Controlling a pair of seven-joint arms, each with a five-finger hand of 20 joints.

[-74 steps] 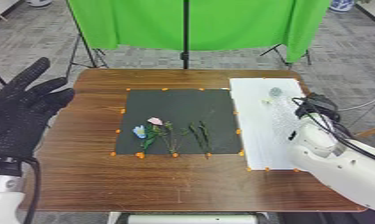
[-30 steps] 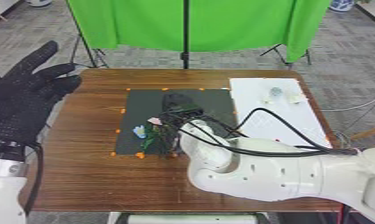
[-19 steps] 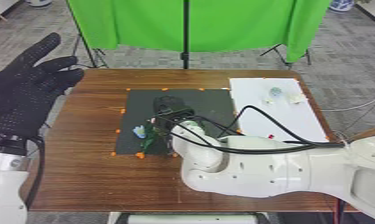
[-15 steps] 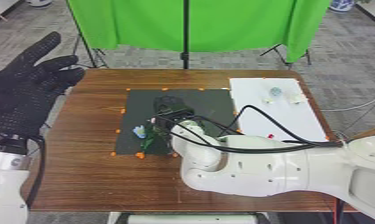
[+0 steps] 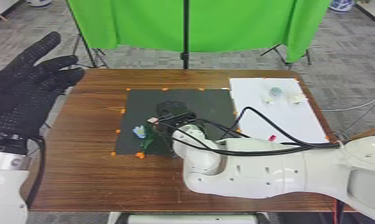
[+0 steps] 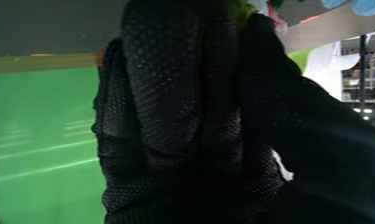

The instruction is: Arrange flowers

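My right hand [image 5: 172,109] is low over the middle of the black mat [image 5: 139,105]; whether it is open or grips a stem, I cannot tell. The pink flower [image 5: 152,120] is just beside it, and the blue flower [image 5: 139,131] lies near the mat's left edge. My left hand [image 5: 22,97] hangs by the table's [image 5: 90,175] left edge, fingers a little apart.

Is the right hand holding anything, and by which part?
Can't be told: a bit of green shows by the right hand, but any hold is hidden.
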